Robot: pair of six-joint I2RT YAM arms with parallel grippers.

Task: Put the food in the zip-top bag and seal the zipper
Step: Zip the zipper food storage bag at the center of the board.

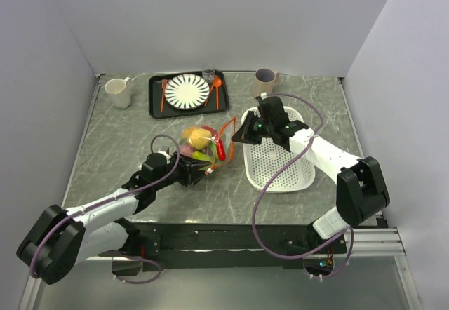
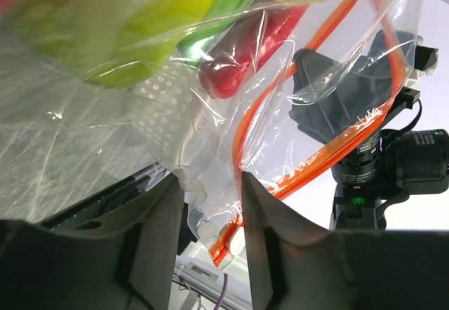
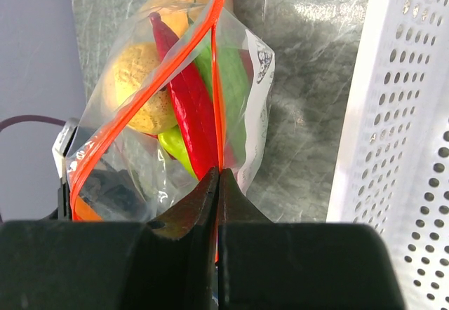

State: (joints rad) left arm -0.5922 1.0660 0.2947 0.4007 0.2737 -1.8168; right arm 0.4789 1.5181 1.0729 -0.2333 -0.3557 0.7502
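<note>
The zip-top bag [image 1: 203, 145] lies on the table between my arms, holding the food: a red chilli [image 3: 184, 106], a lumpy yellow fruit [image 3: 137, 85] and green pieces [image 3: 235, 92]. Its orange-red zipper [image 3: 213, 78] stands open in a loop. My right gripper [image 3: 219, 173] is shut on the zipper partway along its right side, beside the basket in the top view [image 1: 237, 137]. My left gripper [image 2: 212, 184] is at the bag's other side [image 1: 196, 171]. Its jaws stand narrowly apart, with the bag's corner [image 2: 210, 219] and the zipper's end between them.
A white perforated basket [image 1: 280, 163] stands right of the bag, and its wall fills the right side of the right wrist view [image 3: 400, 113]. At the back, a black tray [image 1: 154, 106] holds a striped plate [image 1: 187, 90], an orange fork [image 1: 163, 94] and a spoon [image 1: 217, 89]. Cups stand at the back left [image 1: 118, 92] and back right [image 1: 265, 82].
</note>
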